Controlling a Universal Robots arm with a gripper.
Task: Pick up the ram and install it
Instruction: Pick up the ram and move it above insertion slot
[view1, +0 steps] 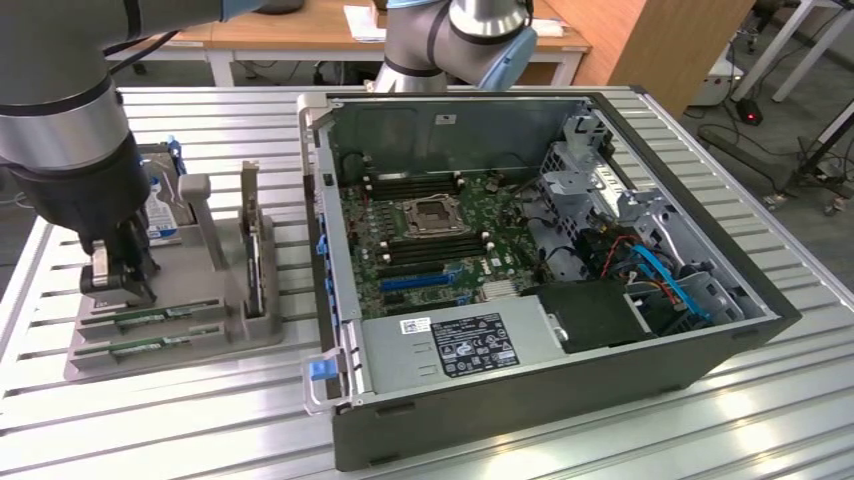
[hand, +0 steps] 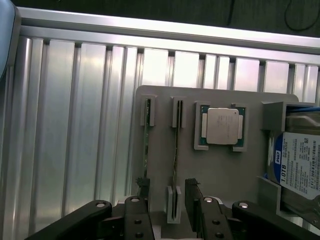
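Two green ram sticks stand on edge in slots of a grey holder. One ram stick lies between my open gripper's fingers, untouched. The other ram stick runs just beside the left finger. In the exterior view the gripper hangs low over the holder's end at the exterior view's left, just above the ram sticks. The open computer case shows its motherboard with long dark memory slots.
A square silver processor chip and a silver hard drive with a blue label also sit in the holder. Upright grey brackets rise from the holder on its side toward the case. The slatted metal table carries everything.
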